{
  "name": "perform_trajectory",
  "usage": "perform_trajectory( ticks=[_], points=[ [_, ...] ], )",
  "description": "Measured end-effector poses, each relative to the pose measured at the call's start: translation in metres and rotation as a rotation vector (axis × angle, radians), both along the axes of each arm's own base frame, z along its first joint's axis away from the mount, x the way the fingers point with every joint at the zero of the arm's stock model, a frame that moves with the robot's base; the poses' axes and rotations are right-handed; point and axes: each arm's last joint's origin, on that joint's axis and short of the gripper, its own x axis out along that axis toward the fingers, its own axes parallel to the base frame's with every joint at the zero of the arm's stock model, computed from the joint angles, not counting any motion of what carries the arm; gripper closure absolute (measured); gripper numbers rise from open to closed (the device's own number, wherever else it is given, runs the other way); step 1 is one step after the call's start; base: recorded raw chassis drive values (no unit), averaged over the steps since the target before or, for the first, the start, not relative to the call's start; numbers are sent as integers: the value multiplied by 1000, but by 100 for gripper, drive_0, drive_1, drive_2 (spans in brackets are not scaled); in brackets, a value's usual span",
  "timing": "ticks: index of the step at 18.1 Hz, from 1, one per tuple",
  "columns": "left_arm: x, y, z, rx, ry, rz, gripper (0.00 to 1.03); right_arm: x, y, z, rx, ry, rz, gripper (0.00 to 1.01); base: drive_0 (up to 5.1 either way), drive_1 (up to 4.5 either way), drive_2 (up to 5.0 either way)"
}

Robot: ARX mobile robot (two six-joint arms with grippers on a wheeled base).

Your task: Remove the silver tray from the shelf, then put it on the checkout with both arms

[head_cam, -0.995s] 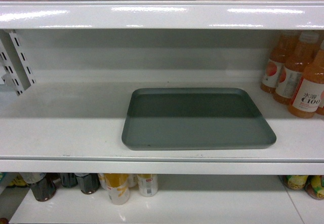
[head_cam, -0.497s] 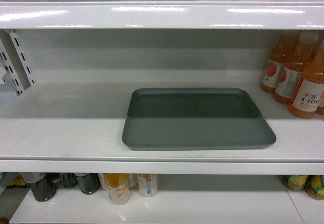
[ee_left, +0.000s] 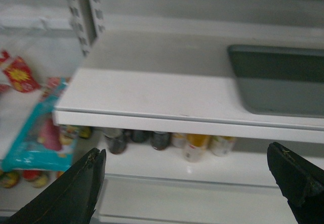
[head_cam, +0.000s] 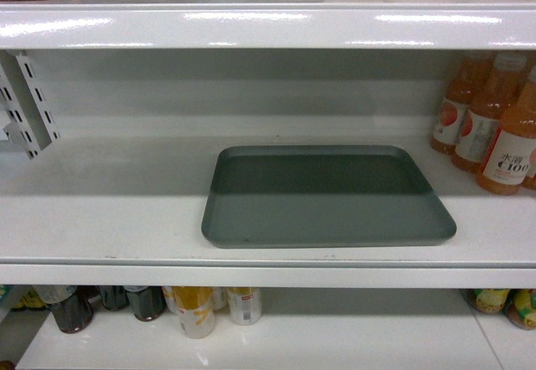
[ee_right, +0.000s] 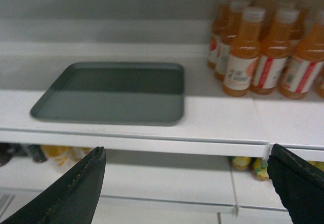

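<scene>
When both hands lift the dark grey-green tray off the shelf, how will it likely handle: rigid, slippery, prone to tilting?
The dark grey-green tray looks rigid, so it probably won't sag. Its low rim gives fingers little purchase, and the smooth matte finish may slip. Being wide and flat, it could tilt if lifted unevenly.

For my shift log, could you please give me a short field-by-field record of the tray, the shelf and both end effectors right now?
tray: dark grey-green tray lying flat on the shelf, near its front edge
neighbours: orange drink bottles to the tray's right, apart from it
left end effector: open, in front of the shelf, touching nothing
right end effector: open, in front of the shelf, touching nothing
task stage: tray not yet grasped
</scene>
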Motion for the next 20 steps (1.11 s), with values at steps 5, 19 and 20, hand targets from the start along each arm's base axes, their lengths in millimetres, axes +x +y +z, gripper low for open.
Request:
perform_trajectory(
  ticks=[5,19,20],
  points=[
    [92,-9,-10,-139,218,-137,5,68,14,-13,54,212,104,3,0,0,0],
    [301,-107,-107,-65,509,-228,5,307,22,-108,155,501,-35,3,0,0,0],
    [304,-108,-108,-64,514,-228,5,314,22,-110,140,506,-44,3,0,0,0]
  ],
)
